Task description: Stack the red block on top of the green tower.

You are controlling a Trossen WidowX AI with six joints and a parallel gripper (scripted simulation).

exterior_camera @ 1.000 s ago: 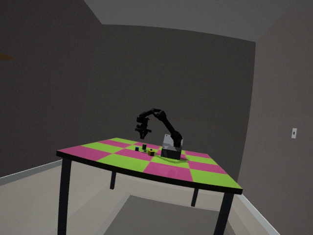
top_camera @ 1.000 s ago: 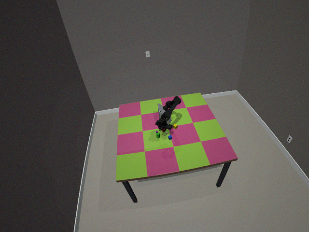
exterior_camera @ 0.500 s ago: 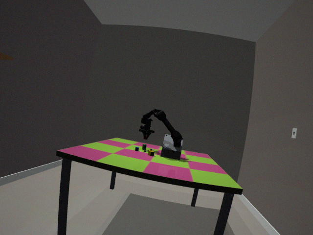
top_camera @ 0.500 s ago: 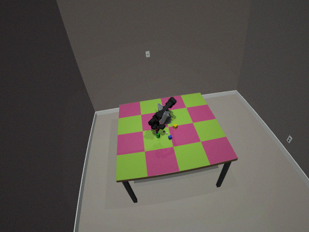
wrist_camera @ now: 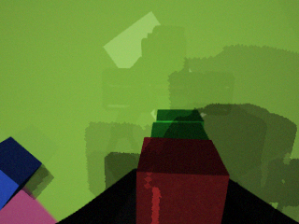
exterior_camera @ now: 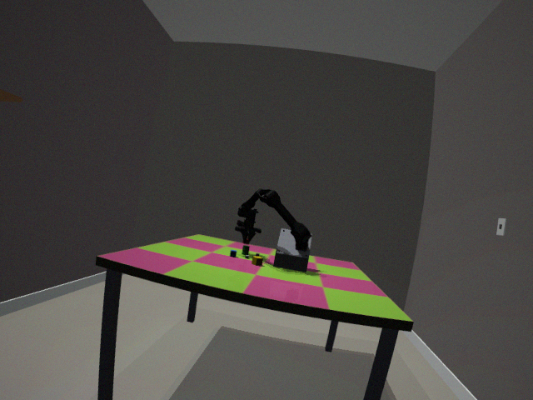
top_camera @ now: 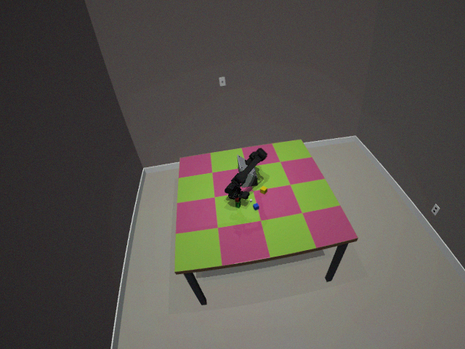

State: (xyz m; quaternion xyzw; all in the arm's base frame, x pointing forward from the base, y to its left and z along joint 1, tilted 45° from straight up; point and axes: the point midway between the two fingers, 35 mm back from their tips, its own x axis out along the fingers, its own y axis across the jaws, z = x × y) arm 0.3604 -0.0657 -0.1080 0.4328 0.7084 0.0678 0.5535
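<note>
The red block (top_camera: 237, 199) (exterior_camera: 246, 239) (wrist_camera: 182, 198) is held between the fingers of my gripper (top_camera: 237, 198) (exterior_camera: 246, 240) (wrist_camera: 176, 179), which is shut on it and points down. The green tower (top_camera: 237, 205) (exterior_camera: 245, 249) (wrist_camera: 178, 132) stands upright on the table, just below the block. In the exterior view the block is over the tower with a small gap. In the wrist view the block hides the near part of the tower, so I cannot tell how exactly they line up.
A blue cube (top_camera: 256, 206) (exterior_camera: 233, 253) (wrist_camera: 10, 161) and a small white cube (top_camera: 251, 200) (exterior_camera: 246, 256) lie near the tower. A yellow block (top_camera: 263, 190) (exterior_camera: 257, 260) lies closer to the arm's base (exterior_camera: 291, 260). Shadows fall around the tower.
</note>
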